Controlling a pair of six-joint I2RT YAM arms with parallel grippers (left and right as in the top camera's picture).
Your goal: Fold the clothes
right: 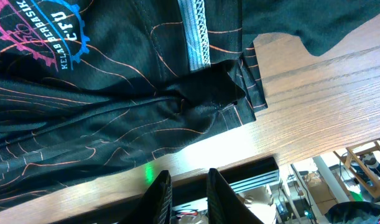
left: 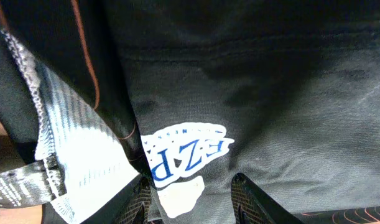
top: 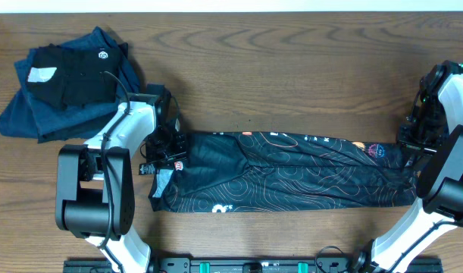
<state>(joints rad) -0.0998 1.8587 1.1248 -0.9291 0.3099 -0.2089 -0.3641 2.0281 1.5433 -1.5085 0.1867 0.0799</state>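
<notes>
The clothes in play are a black T-shirt (top: 292,174) with thin orange contour lines, lying as a long strip across the table. My left gripper (top: 164,152) sits on its left end. In the left wrist view its fingers (left: 137,202) stand apart astride grey-black cloth with a blue-white logo (left: 183,155), and both pads show bare, so the left gripper (left: 193,199) is open. My right gripper (top: 413,152) hovers at the shirt's right end. In its wrist view the shirt (right: 115,93) lies beyond the right gripper (right: 188,186), whose fingers are narrowly apart and empty.
A pile of dark blue and black garments (top: 64,83) lies at the back left of the wooden table (top: 292,83). A black inner label (left: 84,168) hangs at the shirt's left hem. The table's front edge and a black rail (right: 264,174) lie near the right gripper.
</notes>
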